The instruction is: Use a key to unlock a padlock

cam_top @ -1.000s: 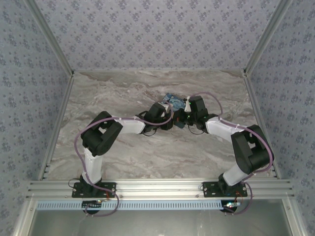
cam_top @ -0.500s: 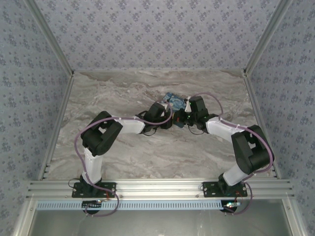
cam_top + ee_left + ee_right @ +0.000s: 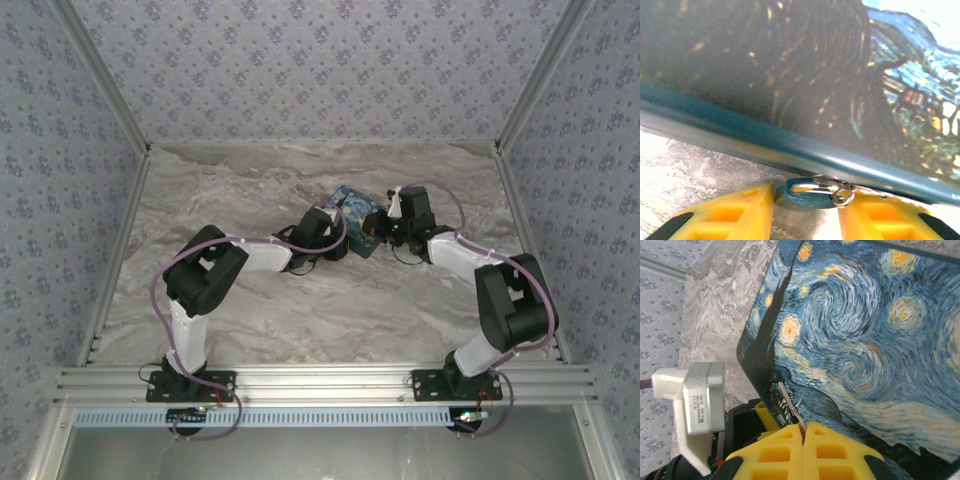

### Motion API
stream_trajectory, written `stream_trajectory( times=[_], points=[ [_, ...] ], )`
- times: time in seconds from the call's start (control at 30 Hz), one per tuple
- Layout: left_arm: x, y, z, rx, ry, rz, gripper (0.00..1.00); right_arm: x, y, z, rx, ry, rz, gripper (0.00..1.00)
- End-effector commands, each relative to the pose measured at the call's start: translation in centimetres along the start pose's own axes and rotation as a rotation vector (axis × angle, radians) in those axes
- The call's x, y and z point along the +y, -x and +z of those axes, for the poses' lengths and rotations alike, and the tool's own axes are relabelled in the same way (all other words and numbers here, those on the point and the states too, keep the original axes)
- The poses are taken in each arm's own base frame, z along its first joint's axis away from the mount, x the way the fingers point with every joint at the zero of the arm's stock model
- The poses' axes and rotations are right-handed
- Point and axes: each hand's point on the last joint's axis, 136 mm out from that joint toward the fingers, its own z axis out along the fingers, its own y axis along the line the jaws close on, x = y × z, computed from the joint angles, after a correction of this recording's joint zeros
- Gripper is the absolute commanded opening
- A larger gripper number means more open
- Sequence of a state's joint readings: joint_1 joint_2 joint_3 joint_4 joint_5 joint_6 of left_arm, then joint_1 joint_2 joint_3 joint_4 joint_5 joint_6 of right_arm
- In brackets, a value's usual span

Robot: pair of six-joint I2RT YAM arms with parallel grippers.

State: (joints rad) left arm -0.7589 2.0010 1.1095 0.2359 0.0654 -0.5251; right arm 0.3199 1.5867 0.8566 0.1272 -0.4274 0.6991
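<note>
Operator: Box (image 3: 875,330) first; is the left gripper (image 3: 807,201) half-closed, pinching the padlock (image 3: 796,196) beside the box's edge?
Spotter: Seemingly; right gripper (image 3: 804,426) is clamped tight on the key (image 3: 788,401); I'd square its tip to the keyhole, then ease in gently.

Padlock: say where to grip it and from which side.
Grip the padlock by its teal body, jaws across its width, coming from the open table side: the box walls off the far side, and the thin shackle offers little hold.
</note>
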Motion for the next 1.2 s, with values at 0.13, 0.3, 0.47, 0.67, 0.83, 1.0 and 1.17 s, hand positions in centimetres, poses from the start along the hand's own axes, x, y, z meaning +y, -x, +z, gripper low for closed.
stream_trajectory(
  times=[0.13, 0.3, 0.47, 0.67, 0.83, 1.0, 1.17],
  points=[
    [-0.1, 0.6, -0.1, -0.017, -0.023, -0.017, 0.38, -2.0, -1.5, 1.1, 0.059, -0.057, 0.041, 0.0],
    [-0.1, 0.6, 0.3, -0.012, -0.026, -0.02, 0.38, -3.1, -3.4, 1.3, 0.09, -0.094, 0.064, 0.0],
    [-0.9, 0.6, 0.5, -0.012, -0.072, -0.014, 0.37, -3.0, -3.9, 1.4, 0.096, -0.096, 0.059, 0.0],
    [-1.4, 0.7, 0.5, -0.017, -0.101, -0.013, 0.41, -2.7, -3.8, 1.4, 0.093, -0.09, 0.052, 0.0],
    [-1.3, 0.6, 0.7, -0.009, -0.094, -0.013, 0.41, -2.5, -3.8, 1.4, 0.091, -0.087, 0.047, 0.0],
    [-0.9, 0.5, 0.9, -0.002, -0.069, -0.014, 0.42, -2.3, -3.8, 1.3, 0.088, -0.086, 0.046, 0.0],
    [-1.2, 0.4, 1.2, 0.006, -0.08, -0.007, 0.39, -2.2, -3.7, 1.2, 0.084, -0.084, 0.045, 0.0]
  ],
)
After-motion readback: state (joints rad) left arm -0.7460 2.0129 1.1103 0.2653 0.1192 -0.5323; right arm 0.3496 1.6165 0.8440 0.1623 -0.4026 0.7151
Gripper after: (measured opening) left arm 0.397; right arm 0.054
